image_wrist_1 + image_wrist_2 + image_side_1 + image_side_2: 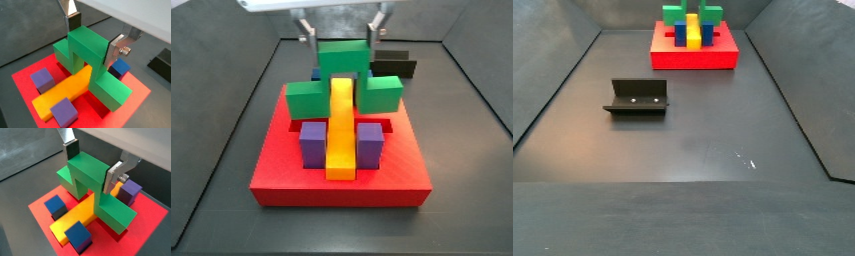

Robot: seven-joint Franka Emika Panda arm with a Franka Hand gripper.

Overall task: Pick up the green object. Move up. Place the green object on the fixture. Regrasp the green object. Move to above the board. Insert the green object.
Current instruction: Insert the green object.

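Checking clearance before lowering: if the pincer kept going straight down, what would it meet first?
The pincer grips the green piece, which is over the yellow bar; that bar, then the red board, probably.

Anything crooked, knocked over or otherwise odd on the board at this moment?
Nothing stands out. The green object is held over the yellow bar, above the red board, with the gripper closed on its raised middle. The blue and purple blocks stand upright, and the fixture sits apart on the floor.

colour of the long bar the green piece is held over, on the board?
Yellow: the long yellow bar shows best in a side view, under the green bridge-shaped piece held by the gripper.
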